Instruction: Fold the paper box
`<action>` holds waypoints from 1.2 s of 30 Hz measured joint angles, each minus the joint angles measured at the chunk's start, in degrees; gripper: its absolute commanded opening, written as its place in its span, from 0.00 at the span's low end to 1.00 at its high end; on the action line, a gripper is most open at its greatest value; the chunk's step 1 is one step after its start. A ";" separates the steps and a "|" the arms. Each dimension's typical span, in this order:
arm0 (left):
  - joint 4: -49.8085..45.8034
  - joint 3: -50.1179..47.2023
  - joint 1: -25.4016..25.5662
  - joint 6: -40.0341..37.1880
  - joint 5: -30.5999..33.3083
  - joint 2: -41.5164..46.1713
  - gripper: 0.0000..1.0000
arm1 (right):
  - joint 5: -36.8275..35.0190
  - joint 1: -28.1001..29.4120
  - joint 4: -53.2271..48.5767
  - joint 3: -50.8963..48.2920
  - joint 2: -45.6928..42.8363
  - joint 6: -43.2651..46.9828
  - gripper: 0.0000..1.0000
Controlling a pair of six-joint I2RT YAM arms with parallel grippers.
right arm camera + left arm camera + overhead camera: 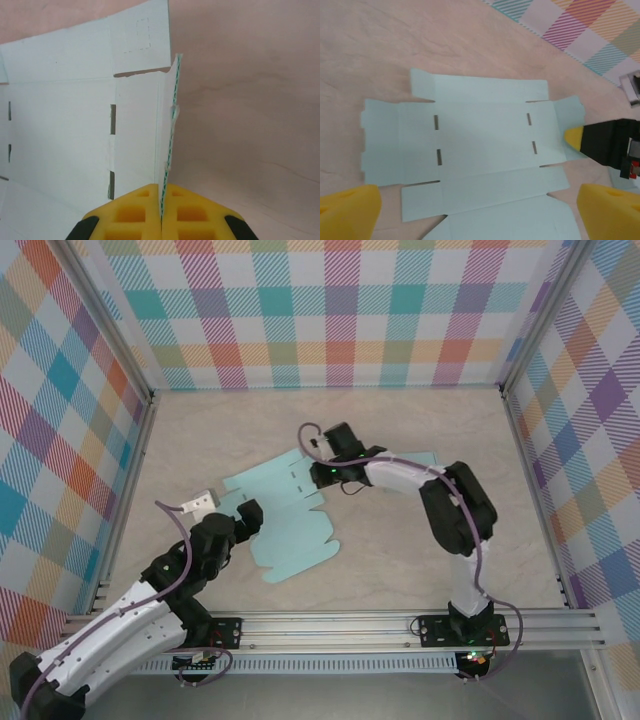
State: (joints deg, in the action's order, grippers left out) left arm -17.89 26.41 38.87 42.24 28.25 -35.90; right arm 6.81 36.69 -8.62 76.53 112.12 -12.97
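The paper box [285, 530] is a flat light-blue cut-out blank lying on the wooden table, with slots and side flaps showing in the left wrist view [480, 135]. My right gripper [322, 466] is shut on one end flap [168, 125], which stands upright on edge between the yellow pads [145, 210]. The rest of the blank [60, 125] lies flat to the left of that flap. My left gripper [226, 508] hangs open over the blank's near-left side, its yellow fingertips [350, 210] set wide apart with nothing between them. The right gripper's yellow tip [574, 136] shows at the blank's end flap.
Checkered walls [330, 310] with metal corner posts close in the table on three sides. An aluminium rail [340, 625] carrying both arm bases runs along the near edge. Bare wood [520, 540] lies right of the blank.
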 measured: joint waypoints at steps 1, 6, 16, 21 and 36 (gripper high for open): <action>2.10 -0.04 -1.62 -0.07 -2.21 -1.25 1.00 | -0.44 -0.90 0.59 -1.60 -1.49 0.22 0.00; 13.11 -0.09 -10.88 -1.25 -14.25 -9.70 0.99 | -2.51 -2.56 3.50 -8.59 -8.22 0.90 0.00; 27.58 2.05 -26.10 -7.08 -34.49 -26.08 0.78 | -3.80 -2.60 6.54 -14.78 -16.35 2.86 0.00; 29.62 5.49 -28.30 -10.69 -40.04 -32.24 0.77 | -3.74 -2.75 7.32 -16.61 -19.47 3.10 0.00; 28.46 13.49 -33.46 -20.13 -43.01 -44.15 0.83 | -2.89 -2.97 9.20 -17.73 -20.46 3.19 0.00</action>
State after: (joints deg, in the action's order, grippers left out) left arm 10.57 39.90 5.41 22.11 -14.76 -80.05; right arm 3.92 33.71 0.58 58.81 91.66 -9.78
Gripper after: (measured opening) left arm 0.834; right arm 0.061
